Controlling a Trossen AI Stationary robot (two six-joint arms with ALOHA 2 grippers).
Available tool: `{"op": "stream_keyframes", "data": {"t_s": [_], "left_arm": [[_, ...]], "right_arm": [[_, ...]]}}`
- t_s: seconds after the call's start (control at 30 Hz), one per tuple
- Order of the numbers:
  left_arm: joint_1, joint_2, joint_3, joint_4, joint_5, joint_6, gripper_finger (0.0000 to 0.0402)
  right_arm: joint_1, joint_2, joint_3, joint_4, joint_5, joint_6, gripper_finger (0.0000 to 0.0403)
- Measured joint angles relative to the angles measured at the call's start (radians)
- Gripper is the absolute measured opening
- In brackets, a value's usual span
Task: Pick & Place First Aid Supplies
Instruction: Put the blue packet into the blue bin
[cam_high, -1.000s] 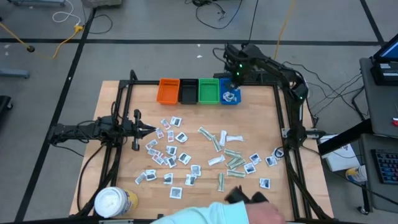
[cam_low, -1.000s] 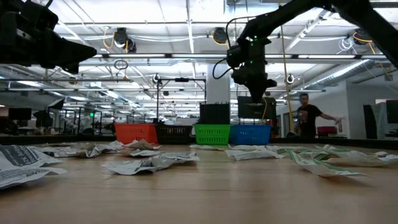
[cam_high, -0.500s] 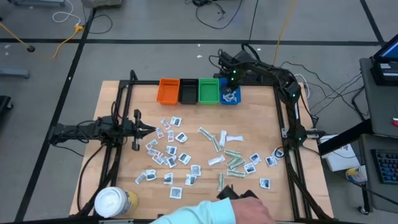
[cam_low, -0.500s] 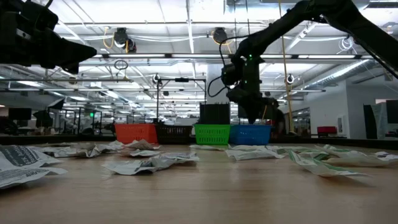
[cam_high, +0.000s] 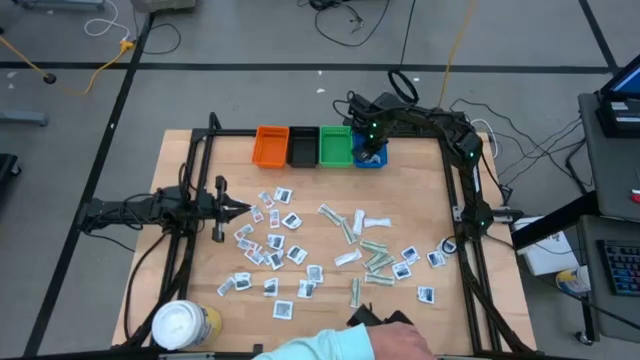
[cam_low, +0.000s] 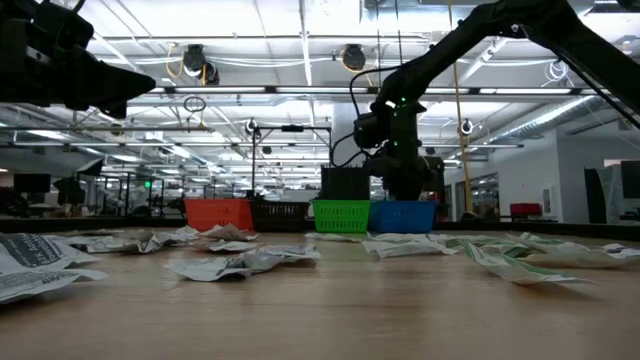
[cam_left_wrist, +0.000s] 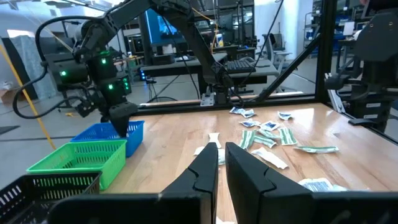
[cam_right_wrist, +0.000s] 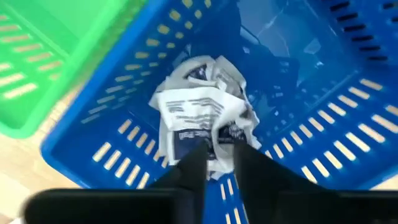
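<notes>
Many small first aid packets (cam_high: 300, 250), white sachets and pale green strips, lie scattered flat over the middle of the wooden table. A crumpled heap of white packets (cam_right_wrist: 199, 118) lies on the floor of the blue bin (cam_right_wrist: 311, 124). My right gripper (cam_right_wrist: 219, 163) points down into that bin (cam_high: 370, 160), over the heap, and is open by a narrow gap with nothing between its fingers. It also shows above the bin in the low view (cam_low: 405, 190). My left gripper (cam_high: 240, 208) waits shut and level at the table's left side (cam_left_wrist: 219, 152).
An orange bin (cam_high: 270, 146), a black bin (cam_high: 303, 147) and a green bin (cam_high: 335, 146) stand in a row left of the blue one at the far edge. A white-lidded yellow tub (cam_high: 183, 325) stands at the near left corner. A person's sleeve and hand (cam_high: 350, 340) reach over the near edge.
My right gripper has come down over the blue bin, still pointing down, and now partly hides the packets inside it in the high view. The person's hand at the near edge has shifted a little toward the table's left.
</notes>
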Motion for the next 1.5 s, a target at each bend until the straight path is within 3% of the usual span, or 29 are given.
{"op": "stream_keyframes", "data": {"t_s": [0.2,0.37,0.67,0.9,1.2,1.5], "left_arm": [[0.000,0.000,0.000,0.000,0.000,0.000,0.0037],[0.000,0.000,0.000,0.000,0.000,0.000,0.0037],[0.000,0.000,0.000,0.000,0.000,0.000,0.0037],[0.000,0.000,0.000,0.000,0.000,0.000,0.0037],[0.000,0.000,0.000,0.000,0.000,0.000,0.0037],[0.000,0.000,0.000,0.000,0.000,0.000,0.0037]], "right_arm": [[0.000,-0.040,0.000,-0.011,-0.002,0.013,0.0168],[0.000,-0.110,0.000,-0.056,-0.005,0.027,0.0200],[0.000,-0.225,0.000,-0.113,-0.005,0.181,0.0195],[0.032,-0.238,-0.016,-0.142,-0.004,0.261,0.0187],[0.199,-0.433,-0.263,-0.126,-0.005,0.398,0.0185],[0.454,-0.681,-0.541,-0.130,-0.009,0.623,0.0184]]}}
